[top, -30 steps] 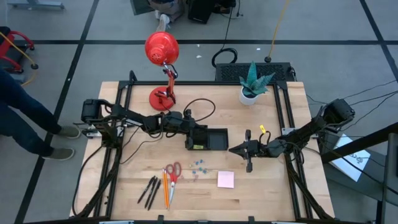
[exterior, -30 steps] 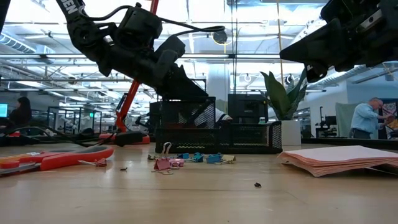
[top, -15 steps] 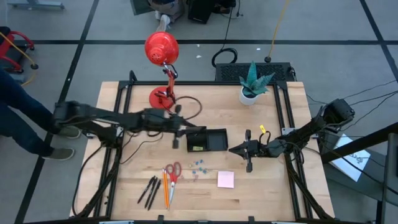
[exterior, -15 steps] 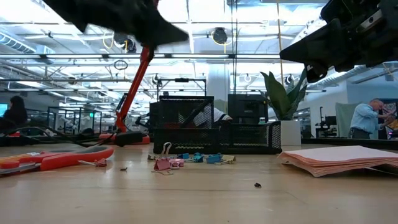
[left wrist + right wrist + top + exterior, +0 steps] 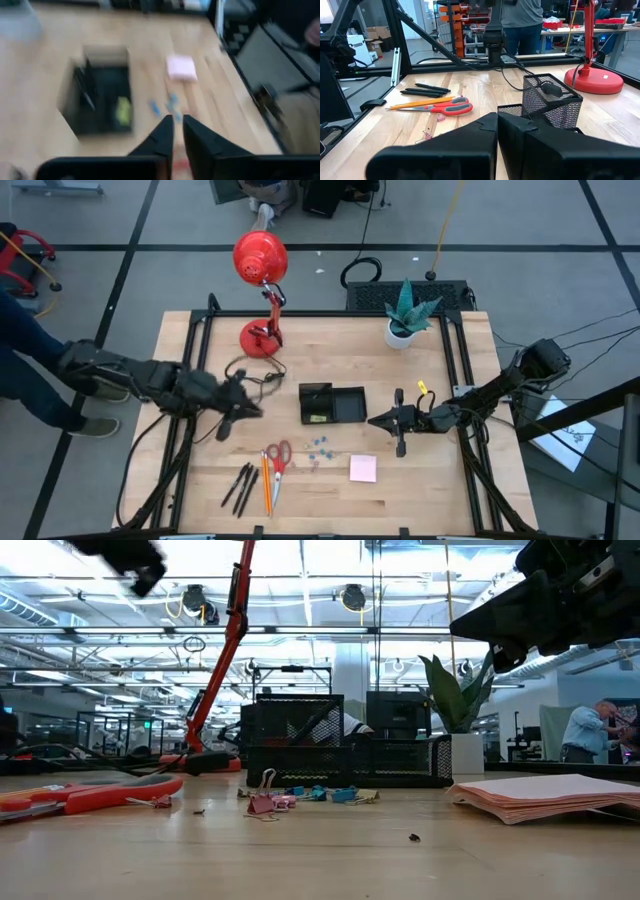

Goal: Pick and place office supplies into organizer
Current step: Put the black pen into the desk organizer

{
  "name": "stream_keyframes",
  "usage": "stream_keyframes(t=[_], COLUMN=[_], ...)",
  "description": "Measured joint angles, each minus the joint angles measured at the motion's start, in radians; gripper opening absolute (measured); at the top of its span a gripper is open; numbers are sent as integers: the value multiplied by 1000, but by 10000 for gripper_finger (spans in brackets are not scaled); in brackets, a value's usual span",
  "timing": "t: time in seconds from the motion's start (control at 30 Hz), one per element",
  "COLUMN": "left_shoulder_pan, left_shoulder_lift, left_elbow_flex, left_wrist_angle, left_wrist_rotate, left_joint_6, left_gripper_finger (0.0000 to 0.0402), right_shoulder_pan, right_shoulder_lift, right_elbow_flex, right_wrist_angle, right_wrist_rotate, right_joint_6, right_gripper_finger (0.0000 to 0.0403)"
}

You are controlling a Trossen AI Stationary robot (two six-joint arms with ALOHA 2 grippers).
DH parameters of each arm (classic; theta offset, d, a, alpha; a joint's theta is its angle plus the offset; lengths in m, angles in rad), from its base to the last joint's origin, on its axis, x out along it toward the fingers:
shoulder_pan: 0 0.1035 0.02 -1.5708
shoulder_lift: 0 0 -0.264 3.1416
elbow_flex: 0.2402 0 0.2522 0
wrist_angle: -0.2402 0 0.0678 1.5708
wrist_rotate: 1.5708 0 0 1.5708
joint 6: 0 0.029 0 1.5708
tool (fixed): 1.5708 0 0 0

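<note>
High view lays out the wooden table (image 5: 330, 345), a red desk lamp (image 5: 260, 260) and a potted plant (image 5: 408, 310) at its far edge. The black organizer (image 5: 333, 403) sits mid-table; its one compartment holds a small yellow piece (image 5: 318, 418), and the other shows only black. The left gripper (image 5: 228, 420) hangs over the table to the organizer's left, and its wrist view shows the fingers (image 5: 162, 135) nearly together with only a thin slit, nothing between them. The right gripper (image 5: 397, 423) waits just right of the organizer, fingers closed and empty. Toward the near edge lie red-handled scissors (image 5: 278, 457), orange pencils (image 5: 266, 485), black pens (image 5: 240, 483), a pink sticky-note pad (image 5: 363, 468) and blue clips (image 5: 320, 447). The low view shows a pink clip (image 5: 262, 802) among them.
</note>
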Motion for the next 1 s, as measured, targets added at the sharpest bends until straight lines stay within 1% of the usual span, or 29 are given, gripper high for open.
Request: stream_keyframes(t=[0.07, 0.2, 0.43, 0.6, 0.7, 0.87, 0.93, 1.0], left_shoulder_pan=[-72, -209, -405, -526, -558, -562, -562, -560], left_shoulder_lift=[16, 70, 220, 364, 449, 547, 568, 584], left_elbow_flex=[0, 0, 0, 0, 0, 0, 0, 0], left_wrist_angle=[-73, -165, -180, -178, -177, -152, -124, -100], left_wrist_rotate=[-20, -61, -64, -70, -86, -67, -58, -39], left_joint_6=[-90, -245, -566, -787, -923, -1040, -1089, -1138], left_gripper_finger=[9, 12, 4, 17, 19, 21, 30, 48], right_shoulder_pan=[0, 0, 0, 0, 0, 0, 0, 0], right_shoulder_lift=[0, 0, 0, 0, 0, 0, 0, 0], right_elbow_flex=[0, 0, 0, 0, 0, 0, 0, 0], right_wrist_angle=[0, 0, 0, 0, 0, 0, 0, 0], right_wrist_rotate=[0, 0, 0, 0, 0, 0, 0, 0], right_joint_6=[-1, -2, 0, 0, 0, 0, 0, 0], right_gripper_finger=[4, 4, 4, 4, 4, 4, 4, 4])
